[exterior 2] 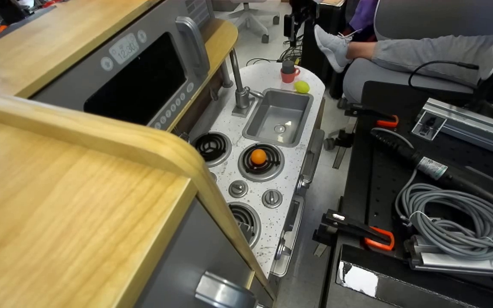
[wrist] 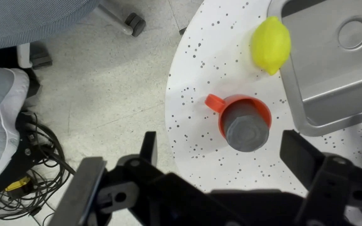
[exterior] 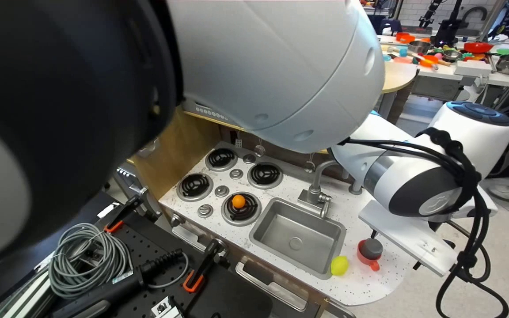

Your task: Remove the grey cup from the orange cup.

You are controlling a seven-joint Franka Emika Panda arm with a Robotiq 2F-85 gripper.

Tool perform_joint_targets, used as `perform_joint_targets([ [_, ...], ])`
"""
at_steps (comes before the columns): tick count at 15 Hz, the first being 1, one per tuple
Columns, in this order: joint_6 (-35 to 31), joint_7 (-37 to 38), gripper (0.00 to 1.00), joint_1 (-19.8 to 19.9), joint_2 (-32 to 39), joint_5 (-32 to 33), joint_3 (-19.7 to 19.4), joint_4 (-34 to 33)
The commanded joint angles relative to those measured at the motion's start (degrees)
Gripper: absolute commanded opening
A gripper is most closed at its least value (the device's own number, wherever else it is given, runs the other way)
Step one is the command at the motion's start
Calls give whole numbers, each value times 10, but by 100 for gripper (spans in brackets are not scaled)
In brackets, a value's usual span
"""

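A white robot arm (exterior: 276, 66) extends over the white, dark-speckled counter (wrist: 196, 125), its wrist above the rounded end, and the black two-fingered gripper (wrist: 220, 138) is released, its fingers (wrist: 298, 155) standing wide apart in the wrist view. There one finger shows against the pale floor (wrist: 112, 106) beyond the counter's rounded edge, the other against the counter near a corner of the rectangular grey sink (exterior: 296, 225). The small dark grey plastic cup (wrist: 247, 133) sits inside the small red-orange plastic cup (exterior 2: 287, 78), closed base up, its lower part within the rim and the rest standing above it; whether it leans is hard to tell. The red-orange cup stands between the sink and the rounded edge, its handle (wrist: 214, 102) pointing toward that edge. A yellow-green lemon (wrist: 271, 45) lies just beside the sink, nearer the counter's long front edge than the two cups. Well apart from them, a round orange ball (exterior: 238, 201) rests on a black coil burner (exterior: 242, 214) near the front edge, in both exterior views. Toward the back edge, a grey faucet (exterior: 314, 194) stands behind the sink
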State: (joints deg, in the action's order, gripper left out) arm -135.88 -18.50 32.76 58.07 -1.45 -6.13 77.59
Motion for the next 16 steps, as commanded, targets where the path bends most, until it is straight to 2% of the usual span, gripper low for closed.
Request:
perform_joint_targets([
  [1,5,-12,100,3,46,-5,7,-64],
  [9,-2,-33,100,0,100,-2,17,-123],
  [16,5,-72,100,1,123,-3,38,-144],
])
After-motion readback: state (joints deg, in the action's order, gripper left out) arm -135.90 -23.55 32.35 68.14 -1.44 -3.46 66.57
